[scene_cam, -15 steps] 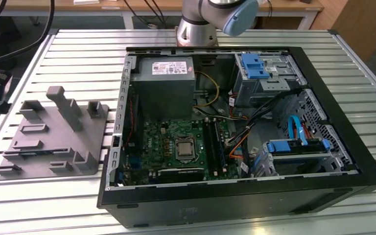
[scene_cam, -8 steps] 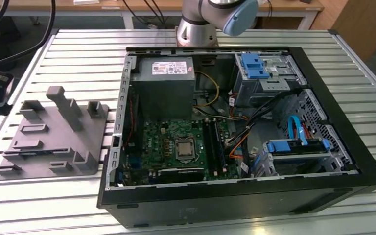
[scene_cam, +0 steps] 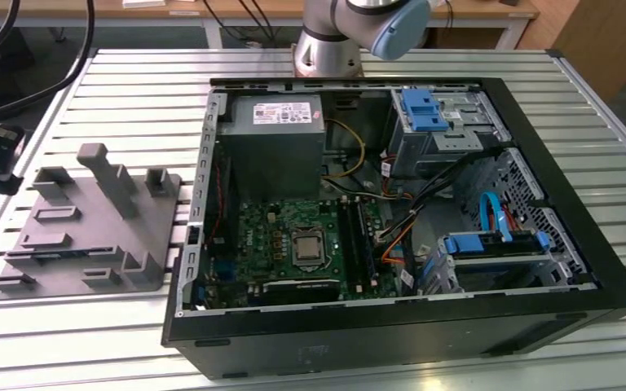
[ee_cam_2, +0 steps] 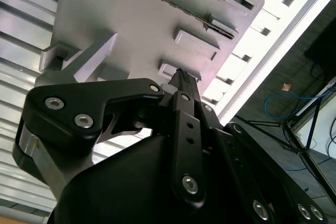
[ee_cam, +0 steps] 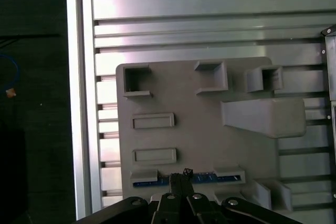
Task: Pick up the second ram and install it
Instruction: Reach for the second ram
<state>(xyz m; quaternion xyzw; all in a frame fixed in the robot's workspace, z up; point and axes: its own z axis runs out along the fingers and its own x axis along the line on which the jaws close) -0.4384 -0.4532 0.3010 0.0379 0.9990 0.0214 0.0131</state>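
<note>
The second ram (ee_cam: pixel 210 178) is a thin board with a blue edge. It stands on its edge in a slot of the grey moulded block (ee_cam: pixel 199 135), held between two end holders. In the second wrist view the ram (ee_cam_2: pixel 173 6) is a dark thin line across the block (ee_cam_2: pixel 105 19). My gripper (ee_cam: pixel 181 174) hangs above the block with its tips off to one side of the ram. The gripper (ee_cam_2: pixel 181 74) is shut, with nothing between its fingers. The block (scene_cam: pixel 85 228) lies at the exterior view's left, beside the case.
An open black PC case (scene_cam: pixel 574 269) lies on the slatted metal table (scene_cam: pixel 107 90), with the motherboard (scene_cam: pixel 291 244) and its memory slots (scene_cam: pixel 359 236) inside. Tall posts (scene_cam: pixel 112 179) rise from the grey block. The table edge (ee_cam: pixel 84 103) runs close to the block.
</note>
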